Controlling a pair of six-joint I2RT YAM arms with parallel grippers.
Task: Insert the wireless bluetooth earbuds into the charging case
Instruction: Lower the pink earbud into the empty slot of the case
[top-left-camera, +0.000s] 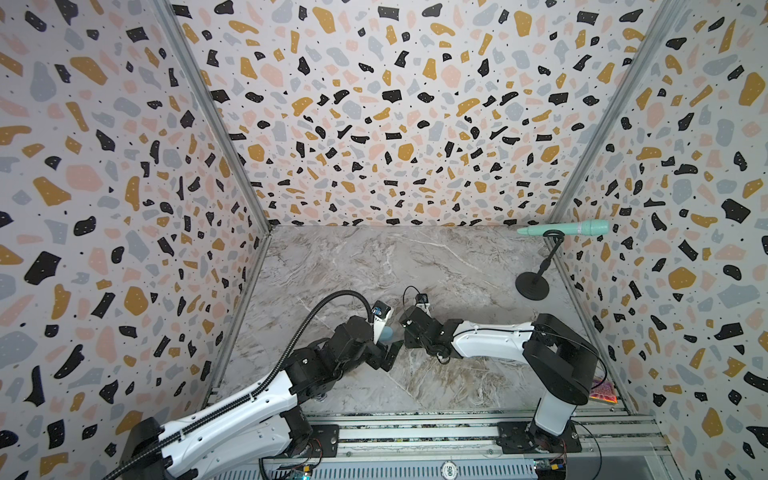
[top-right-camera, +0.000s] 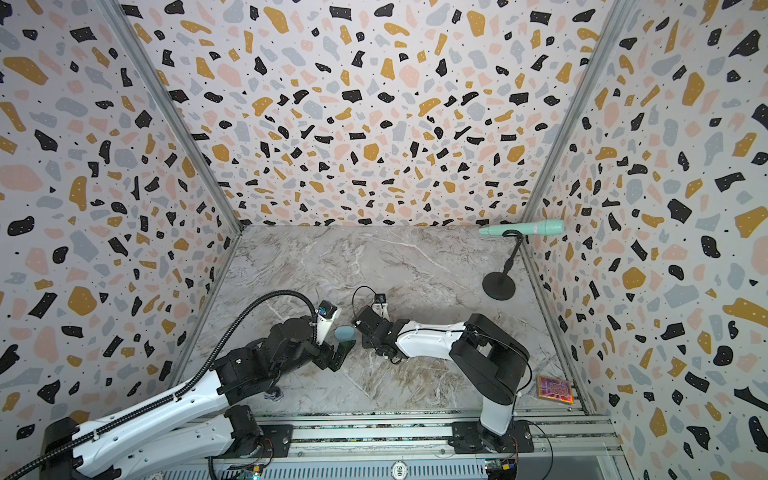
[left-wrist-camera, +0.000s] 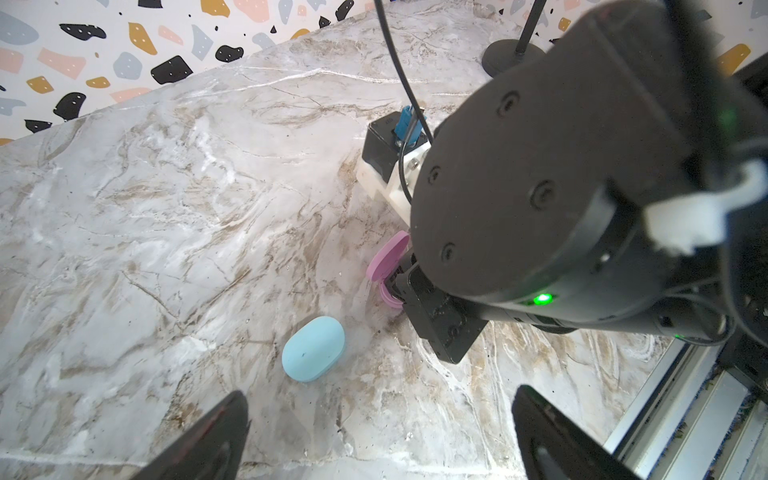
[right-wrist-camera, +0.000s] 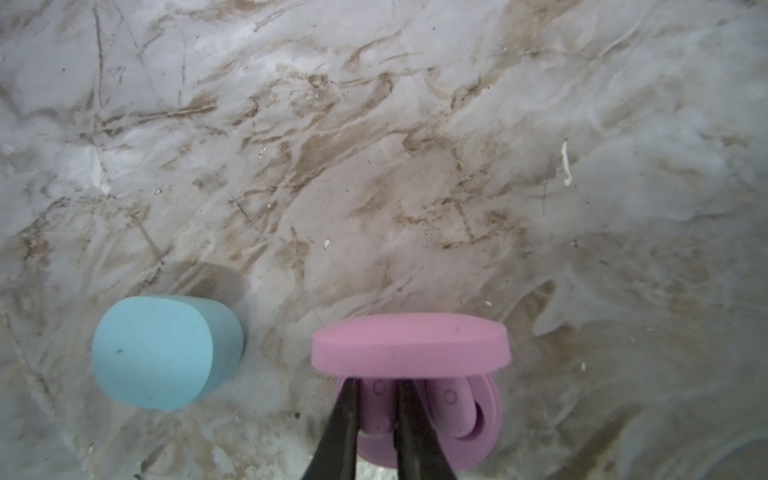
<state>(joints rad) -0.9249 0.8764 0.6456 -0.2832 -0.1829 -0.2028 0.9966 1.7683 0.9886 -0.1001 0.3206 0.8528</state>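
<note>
The closed pale-blue oval plastic charging case (right-wrist-camera: 162, 349) lies on the grey-veined marble tabletop (right-wrist-camera: 415, 145), just beside the open pink oval plastic charging case (right-wrist-camera: 411, 345). A teal microphone on a black stand (top-right-camera: 523, 228) is well apart at the back right. In the left wrist view the black right arm (left-wrist-camera: 540, 166) covers most of the pink case, and in both top views only the blue case shows. The right wrist view alone shows the right gripper (right-wrist-camera: 379, 384) pinching a glossy pale pink earbud (right-wrist-camera: 376, 405) inside the pink case, with a second pink earbud (right-wrist-camera: 451, 403) seated alongside. The left gripper (left-wrist-camera: 382, 399) hangs spread wide and empty near the blue case.
</note>
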